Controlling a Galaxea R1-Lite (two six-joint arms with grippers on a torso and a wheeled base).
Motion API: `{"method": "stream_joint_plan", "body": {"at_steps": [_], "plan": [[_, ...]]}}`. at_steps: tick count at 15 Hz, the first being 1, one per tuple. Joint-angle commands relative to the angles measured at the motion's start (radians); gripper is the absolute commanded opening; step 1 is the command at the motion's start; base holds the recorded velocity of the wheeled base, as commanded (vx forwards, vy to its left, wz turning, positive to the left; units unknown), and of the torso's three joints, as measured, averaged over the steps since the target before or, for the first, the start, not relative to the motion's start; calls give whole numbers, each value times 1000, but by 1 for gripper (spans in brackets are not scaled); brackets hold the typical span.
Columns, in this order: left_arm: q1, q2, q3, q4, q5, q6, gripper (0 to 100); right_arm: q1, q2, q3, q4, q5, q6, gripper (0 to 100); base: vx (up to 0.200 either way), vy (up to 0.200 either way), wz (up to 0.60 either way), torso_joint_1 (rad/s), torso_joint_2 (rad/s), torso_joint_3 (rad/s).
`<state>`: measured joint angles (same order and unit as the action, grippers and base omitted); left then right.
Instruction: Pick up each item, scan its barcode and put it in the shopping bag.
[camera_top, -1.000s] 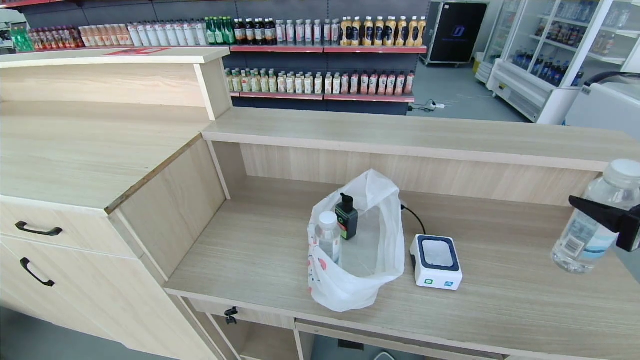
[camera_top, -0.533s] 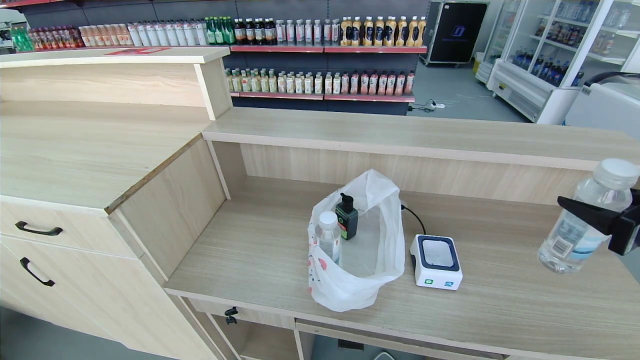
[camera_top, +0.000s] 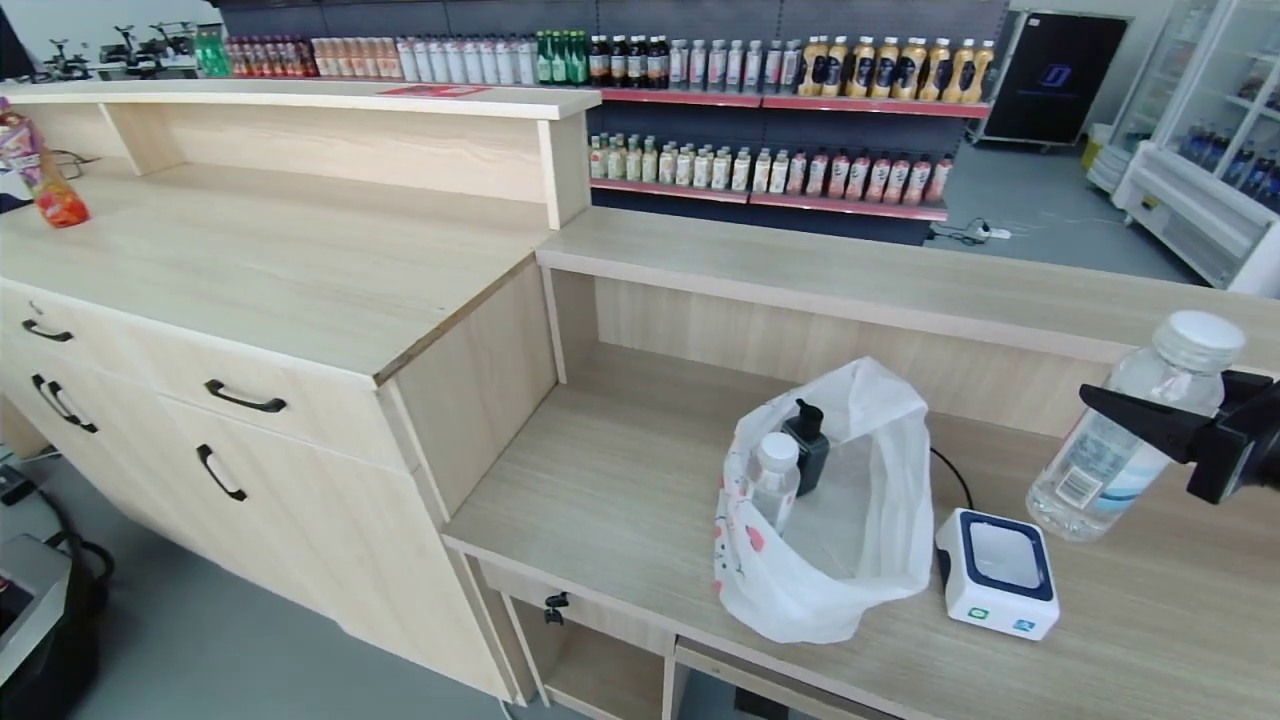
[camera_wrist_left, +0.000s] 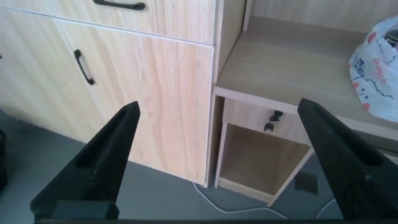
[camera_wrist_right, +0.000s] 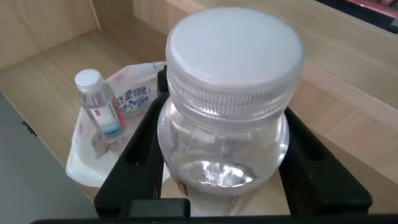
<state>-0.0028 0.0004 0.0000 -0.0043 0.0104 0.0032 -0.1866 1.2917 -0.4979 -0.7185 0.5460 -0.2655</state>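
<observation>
A clear water bottle (camera_top: 1120, 445) with a white cap (camera_wrist_right: 233, 56) hangs tilted above the counter, just right of the white barcode scanner (camera_top: 998, 572). My right gripper (camera_top: 1130, 420) is shut on it below the neck, with black fingers (camera_wrist_right: 134, 168) on both sides. The white shopping bag (camera_top: 850, 560) stands open left of the scanner, holding a small clear bottle (camera_top: 775, 480) and a black pump bottle (camera_top: 808, 445). The bag (camera_wrist_right: 130, 102) lies left of the held bottle in the right wrist view. My left gripper (camera_wrist_left: 224, 155) is open and empty, low before the cabinet front.
The lower counter (camera_top: 620, 480) sits in a recess with a raised ledge (camera_top: 850, 280) behind. A higher counter (camera_top: 250, 270) with drawers lies to the left, with a drink bottle (camera_top: 45, 170) at its far end. The scanner's cable (camera_top: 955, 475) runs behind the bag.
The head camera has swung left, shifting the whole picture right. My right gripper has carried the water bottle left, closer to the scanner.
</observation>
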Motion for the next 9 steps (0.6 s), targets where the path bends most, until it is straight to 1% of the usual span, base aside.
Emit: {"method": "stream_joint_plan", "body": {"at_steps": [1, 4, 9], "plan": [[0, 0, 0, 0, 0, 0, 100, 3, 11, 1, 1, 0, -1, 0, 0, 0, 600, 2, 2, 7], [0, 0, 0, 0, 0, 0, 100, -4, 60, 18, -2, 3, -8, 0, 0, 0, 0, 0, 0, 0], [0, 0, 0, 0, 0, 0, 100, -1, 308, 51, -190, 3, -8, 0, 0, 0, 0, 0, 0, 0]]}}
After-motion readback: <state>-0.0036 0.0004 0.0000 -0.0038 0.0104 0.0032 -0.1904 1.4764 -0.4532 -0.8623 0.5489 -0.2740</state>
